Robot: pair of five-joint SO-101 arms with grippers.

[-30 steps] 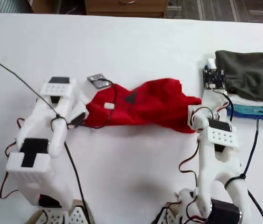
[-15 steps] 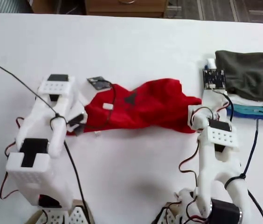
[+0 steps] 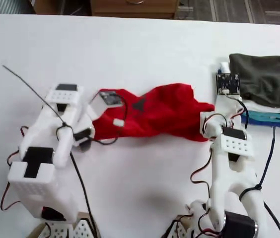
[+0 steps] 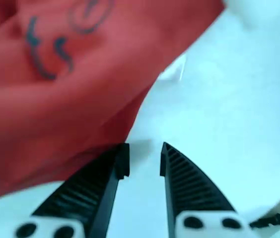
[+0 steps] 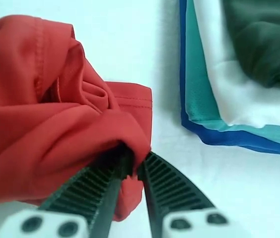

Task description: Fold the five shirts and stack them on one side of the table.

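A red shirt [image 3: 160, 111] lies crumpled across the middle of the white table [image 3: 145, 44]. My right gripper [image 3: 206, 124] is at its right end; in the right wrist view the gripper [image 5: 135, 162] is shut on a bunched fold of the red shirt [image 5: 45, 114]. My left gripper [image 3: 84, 138] sits at the shirt's left end. Its own view shows the left gripper [image 4: 143, 159] slightly open over bare table, nothing between the fingers, the red shirt [image 4: 70, 84] edge just beside one fingertip [image 4: 122, 158]. A small white label [image 4: 172, 72] pokes out from the hem.
A stack of folded shirts sits at the table's right edge: a dark green one [image 3: 266, 79] on top, with white [image 5: 229, 94], teal and blue layers [image 3: 279, 119] under it. The stack lies close beside my right gripper. Cabinets stand beyond the far edge.
My left arm has shifted right, so its wrist now hangs over the shirt's left end. The shirt's left edge, drawn out leftward half a second ago, now lies bunched farther right. The right arm is still.
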